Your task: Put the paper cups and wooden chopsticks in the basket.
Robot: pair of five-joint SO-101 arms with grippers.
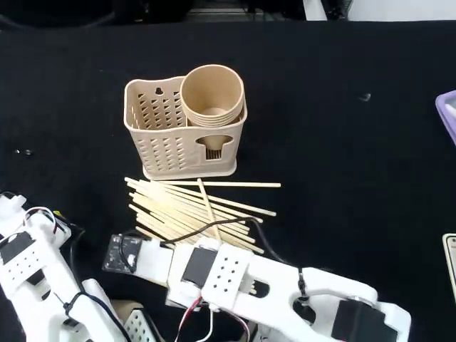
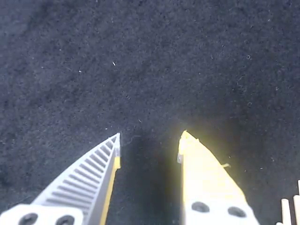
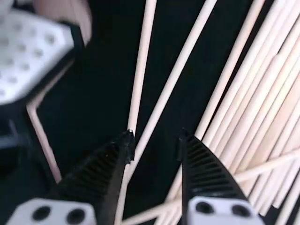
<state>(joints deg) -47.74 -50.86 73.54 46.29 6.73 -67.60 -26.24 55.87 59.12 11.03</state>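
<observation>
A robotics lab is suggested: the bench (image 1: pixel 342 142) is draped in black cloth, and white arms (image 1: pixel 228 274) with exposed wiring (image 1: pixel 44 214) are seen at its edge.

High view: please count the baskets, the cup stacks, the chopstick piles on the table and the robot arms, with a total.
Baskets: 1
Cup stacks: 1
Chopstick piles: 1
Arms: 2, left and right
Total: 5
</observation>
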